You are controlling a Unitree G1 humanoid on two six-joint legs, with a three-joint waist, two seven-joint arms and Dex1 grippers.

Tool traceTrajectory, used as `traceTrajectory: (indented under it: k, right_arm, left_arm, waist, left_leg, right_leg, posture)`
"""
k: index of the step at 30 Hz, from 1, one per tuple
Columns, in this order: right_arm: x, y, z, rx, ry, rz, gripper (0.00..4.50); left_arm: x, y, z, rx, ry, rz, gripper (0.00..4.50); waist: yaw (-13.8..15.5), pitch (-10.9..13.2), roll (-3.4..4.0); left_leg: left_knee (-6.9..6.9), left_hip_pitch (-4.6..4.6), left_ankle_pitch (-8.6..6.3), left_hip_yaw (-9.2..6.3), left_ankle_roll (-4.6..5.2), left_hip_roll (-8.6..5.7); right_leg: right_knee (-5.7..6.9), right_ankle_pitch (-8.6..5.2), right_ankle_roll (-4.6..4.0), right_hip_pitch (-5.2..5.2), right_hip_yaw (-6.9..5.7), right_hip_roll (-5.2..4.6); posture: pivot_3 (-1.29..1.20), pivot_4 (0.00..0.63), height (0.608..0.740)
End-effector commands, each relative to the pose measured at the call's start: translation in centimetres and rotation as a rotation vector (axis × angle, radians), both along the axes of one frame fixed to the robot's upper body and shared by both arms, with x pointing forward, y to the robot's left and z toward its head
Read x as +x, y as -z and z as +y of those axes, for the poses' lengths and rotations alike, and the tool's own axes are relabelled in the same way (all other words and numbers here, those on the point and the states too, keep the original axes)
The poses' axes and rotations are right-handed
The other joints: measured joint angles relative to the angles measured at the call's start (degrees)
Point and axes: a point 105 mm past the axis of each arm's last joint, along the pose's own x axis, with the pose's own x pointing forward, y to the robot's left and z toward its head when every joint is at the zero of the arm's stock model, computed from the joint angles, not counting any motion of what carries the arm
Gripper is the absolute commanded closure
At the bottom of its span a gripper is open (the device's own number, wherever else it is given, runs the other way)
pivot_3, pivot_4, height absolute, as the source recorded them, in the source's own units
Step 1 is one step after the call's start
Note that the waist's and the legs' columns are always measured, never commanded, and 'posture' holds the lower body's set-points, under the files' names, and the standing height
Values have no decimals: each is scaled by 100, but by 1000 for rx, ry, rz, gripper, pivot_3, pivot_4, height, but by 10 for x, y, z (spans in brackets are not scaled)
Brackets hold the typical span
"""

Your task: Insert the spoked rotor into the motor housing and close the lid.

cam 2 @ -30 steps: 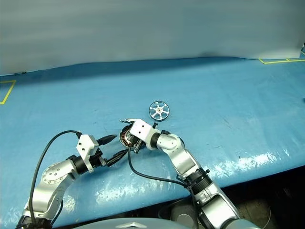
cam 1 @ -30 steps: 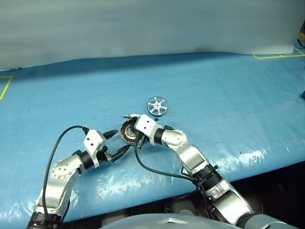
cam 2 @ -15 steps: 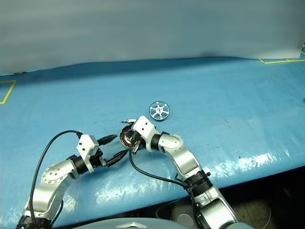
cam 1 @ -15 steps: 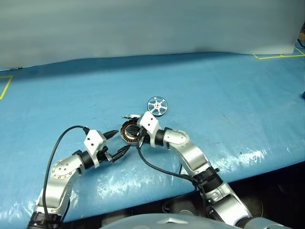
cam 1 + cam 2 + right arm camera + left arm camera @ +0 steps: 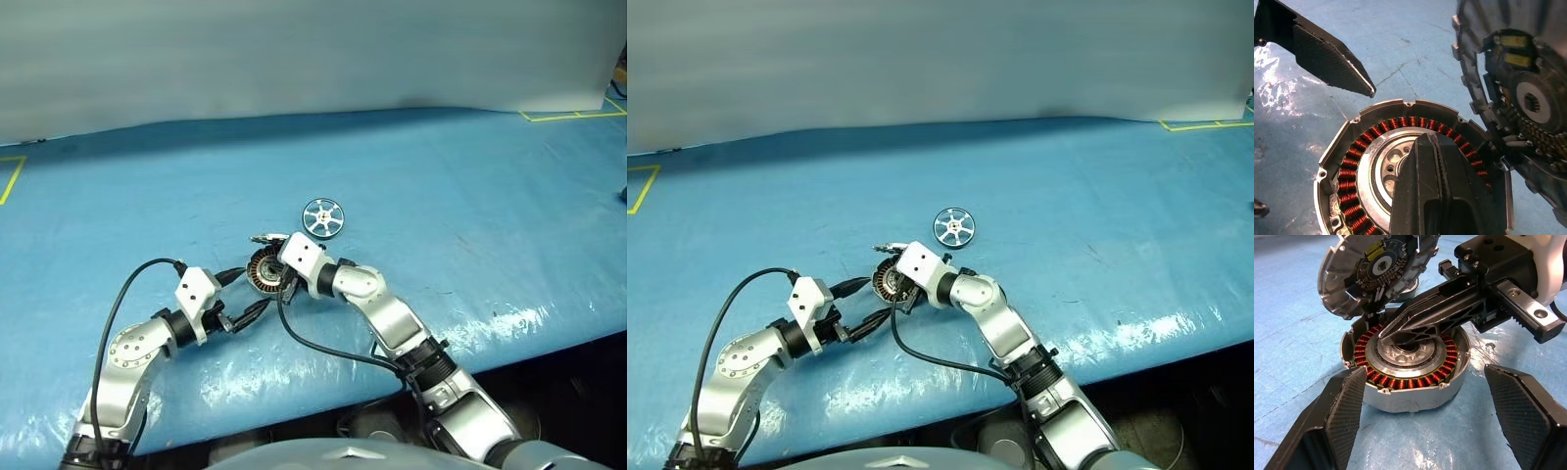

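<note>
Almost nothing has been moved since the earlier frame. One motor housing (image 5: 1408, 367) is seen on the blue desk (image 5: 470, 176), its one lid (image 5: 1374, 271) raised at the hinge. One spoked rotor (image 5: 322, 216) lies apart behind it. The right gripper (image 5: 1400, 335), fingers clenched and empty, rests over the housing centre. The left gripper (image 5: 1425, 426) is spread beside it, fingers released. No writing can be read.

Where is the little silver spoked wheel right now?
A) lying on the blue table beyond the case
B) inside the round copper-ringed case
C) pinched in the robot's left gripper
A: the spoked rotor lies flat on the blue table, apart from the motor housing.
</note>
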Motion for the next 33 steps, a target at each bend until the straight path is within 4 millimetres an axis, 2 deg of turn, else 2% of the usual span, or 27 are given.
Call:
traceTrajectory:
  k: [1,13,17,20,26,29,33]
  right_arm:
    - [-6,37,-11,-152,14,32,4479]
    - [-14,25,0,-57,-47,68,4479]
    - [-13,41,-6,-184,-66,14,4479]
    - [-19,63,-12,-320,-111,-4,4479]
    - [-16,71,-18,-345,-76,7,4479]
    - [-11,62,-15,-224,-10,82,4479]
    - [-1,29,-8,39,71,167,4479]
  left_arm:
    - [1,-7,-2,-2,5,-41,371]
    - [3,-8,-2,-3,-5,-50,371]
    - [2,-7,-2,-6,-12,-49,371]
    - [2,-6,-2,-7,-15,-48,371]
    - [1,-7,-2,-8,-17,-48,371]
    - [1,-7,-2,-9,-18,-48,371]
    - [2,-8,-1,-7,-20,-53,371]
  waist:
    - [-2,-9,-4]
    - [-10,-11,-6]
    - [-13,-11,-6]
    - [-15,-17,-3]
    - [-14,-43,4]
    - [-12,-67,14]
    - [-8,-70,13]
  left_leg:
    - [0,5,-1,0,2,0]
    - [-1,16,-2,-9,5,6]
    - [-7,16,-2,-8,4,6]
    - [-8,19,-2,-9,4,6]
    - [-20,74,-3,-6,4,8]
    - [-22,81,-3,-7,4,9]
    - [-23,79,-2,-8,3,11]
  right_leg:
    - [0,0,0,4,0,0]
    - [9,0,-5,8,-2,5]
    - [9,-1,-8,7,-1,6]
    - [9,-2,-9,9,-1,5]
    - [7,-23,15,24,-1,4]
    - [9,-23,15,29,0,3]
    - [10,-13,-2,26,0,3]
  posture:
    - [0,150,740]
    - [0,150,740]
    - [0,150,740]
    - [0,150,740]
    - [0,150,740]
    - [0,150,740]
    - [0,150,740]
